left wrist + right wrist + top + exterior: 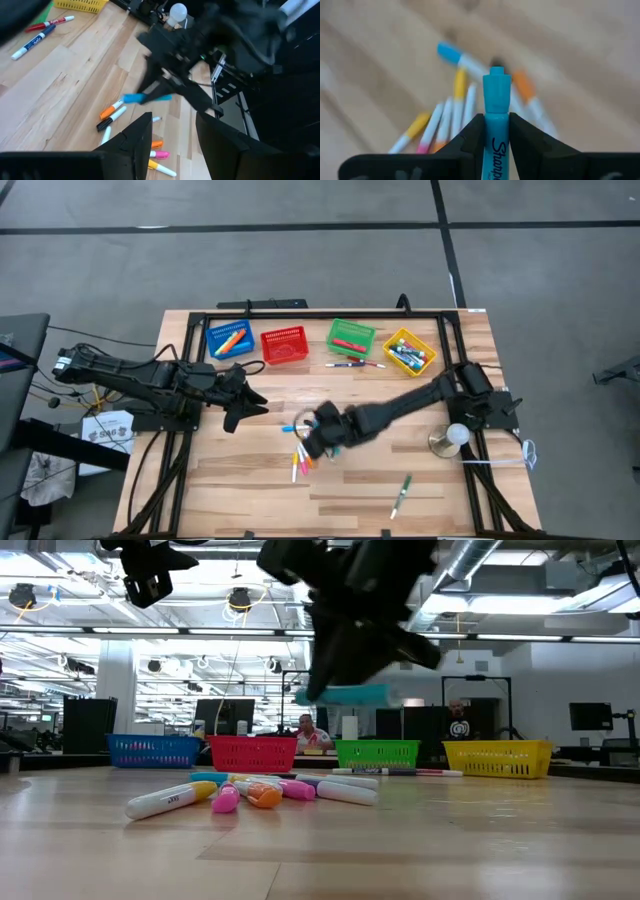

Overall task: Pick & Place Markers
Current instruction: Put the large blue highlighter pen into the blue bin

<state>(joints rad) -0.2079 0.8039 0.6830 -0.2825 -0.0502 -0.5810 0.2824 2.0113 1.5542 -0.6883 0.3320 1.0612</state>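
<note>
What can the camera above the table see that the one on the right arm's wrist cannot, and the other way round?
Only the overhead view shows four baskets, like the red basket, a lone green marker, and the left gripper waiting open. Only the right wrist view shows lettering on the blue marker. Both show the right gripper shut on that blue marker above the marker pile.

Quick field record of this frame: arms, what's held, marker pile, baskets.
right gripper: shut on the blue marker, lifted above the pile
left gripper: open, empty, hovering over the table left of the pile
marker pile: loose markers on the wooden table, mid-front
green marker: lying alone toward the front right
baskets: blue basket, red basket, green basket, yellow basket in a row at the back
back markers: lying loose in front of the green basket
</note>
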